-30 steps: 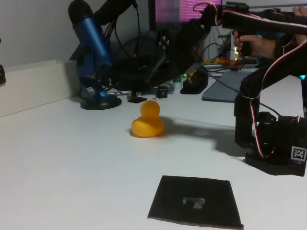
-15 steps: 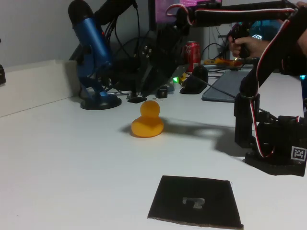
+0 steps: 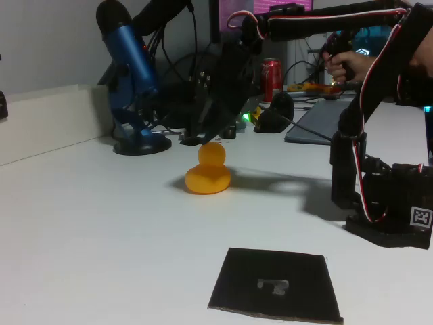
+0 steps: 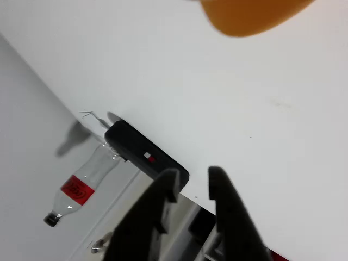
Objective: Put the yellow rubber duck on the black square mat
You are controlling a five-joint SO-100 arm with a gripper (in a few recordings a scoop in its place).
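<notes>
Duck: the yellow rubber duck [image 3: 208, 172] is sitting upright on the white table [image 3: 101, 230], left of centre in the fixed view, well apart from the mat. In the wrist view its orange body [image 4: 253, 15] is showing at the top edge, cut off by the frame.
Mat: the black square mat [image 3: 276, 284] is lying flat on the table at the near edge of the fixed view, nothing resting on it; a pale grey mark is showing at its centre.
Gripper: the gripper [image 3: 199, 139] is hanging just above and behind the duck's head in the fixed view, angled downward; touching or not, cannot tell. In the wrist view the two black fingers [image 4: 163, 187] are standing slightly parted, a narrow gap between the tips, nothing between them.
Arm: the black arm is reaching out to the left from its base [image 3: 385, 203] at the right side of the table.
Background: a blue microphone [image 3: 132, 74] on a round stand is standing behind the duck; a red can [image 3: 272, 78] is sitting further back among cables. A clear bottle with a red label [image 4: 81, 185] is showing in the wrist view.
</notes>
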